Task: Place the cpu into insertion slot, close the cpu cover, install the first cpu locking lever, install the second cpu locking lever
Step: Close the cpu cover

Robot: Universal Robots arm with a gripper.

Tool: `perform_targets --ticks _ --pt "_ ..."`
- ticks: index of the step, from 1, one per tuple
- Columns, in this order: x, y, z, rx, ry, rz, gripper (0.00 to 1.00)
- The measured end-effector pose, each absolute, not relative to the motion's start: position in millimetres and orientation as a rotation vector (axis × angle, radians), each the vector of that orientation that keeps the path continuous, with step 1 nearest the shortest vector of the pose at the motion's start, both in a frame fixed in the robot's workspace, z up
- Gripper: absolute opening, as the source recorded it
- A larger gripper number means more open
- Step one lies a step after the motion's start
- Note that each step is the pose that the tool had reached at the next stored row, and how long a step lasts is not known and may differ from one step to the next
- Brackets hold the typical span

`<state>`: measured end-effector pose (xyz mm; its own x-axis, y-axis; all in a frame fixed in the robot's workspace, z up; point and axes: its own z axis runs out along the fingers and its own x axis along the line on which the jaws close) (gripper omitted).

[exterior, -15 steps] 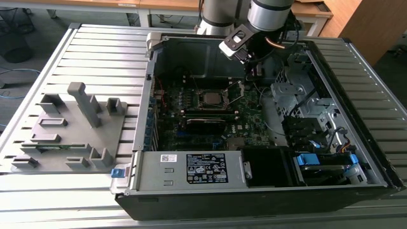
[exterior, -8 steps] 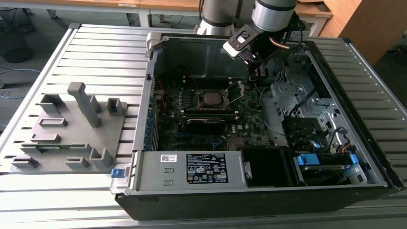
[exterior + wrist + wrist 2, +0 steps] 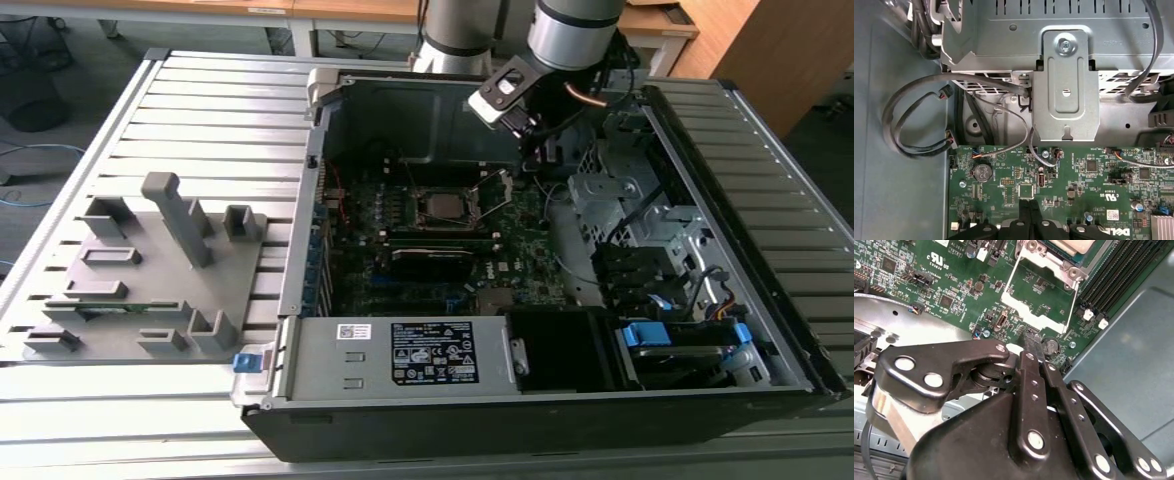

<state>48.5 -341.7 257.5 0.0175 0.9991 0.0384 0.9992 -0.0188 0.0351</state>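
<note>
Inside open computer case [image 3: 414,120]: one cpu [image 3: 1076,246] seated in one insertion slot [image 3: 1072,271]. One cpu cover [image 3: 1030,311] swung open, just beside slot. One gripper [image 3: 1032,341], fingers pressed together, empty, over green board [image 3: 1004,200] past cover's edge. Metal bracket [image 3: 1066,90] near.

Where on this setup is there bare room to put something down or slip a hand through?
Bare slats of the table lie between the grey fixture tray and the table's far edge, and more along the computer case at the exterior view's right. Inside the case it is crowded: circuit board, cables, and the pincer near the open cpu cover.
</note>
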Motion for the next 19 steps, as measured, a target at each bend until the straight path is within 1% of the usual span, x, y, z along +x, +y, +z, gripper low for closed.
perform_targets --ticks 11,19 --pt "49.2 -341.6 244.4 -2.24 -2.199 -0.081 0.11" --pt "49.1 -341.7 242.6 -2.24 -2.2 -0.081 0.11"
